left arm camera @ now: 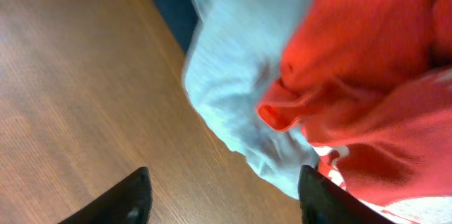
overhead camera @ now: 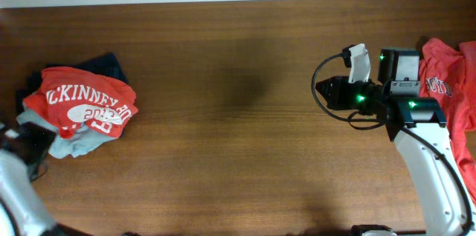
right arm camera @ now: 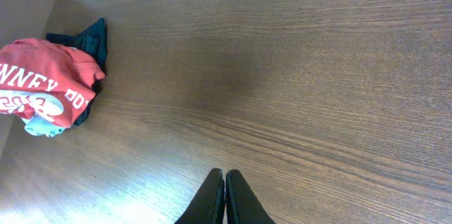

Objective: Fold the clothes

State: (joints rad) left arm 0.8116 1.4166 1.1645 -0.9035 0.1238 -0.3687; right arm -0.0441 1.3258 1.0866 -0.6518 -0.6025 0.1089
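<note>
Orange-red cotton tops the heap at the left of the overhead frame: the lettered T-shirt (overhead camera: pixel 78 102) lies crumpled over a pale grey garment (overhead camera: pixel 83 145) and a navy garment (overhead camera: pixel 111 63). My left gripper (left arm camera: pixel 226 199) is spread wide with nothing between its fingers, low in the left wrist frame. The grey edge lies just ahead of it, running diagonally from upper centre to lower right. My right gripper (right arm camera: pixel 224 192) is pressed together and empty, well apart from that heap across the table (overhead camera: pixel 223 117). A second T-shirt (overhead camera: pixel 446 80) lies behind it at the right edge. I judge the left arm nearer to the heap.
</note>
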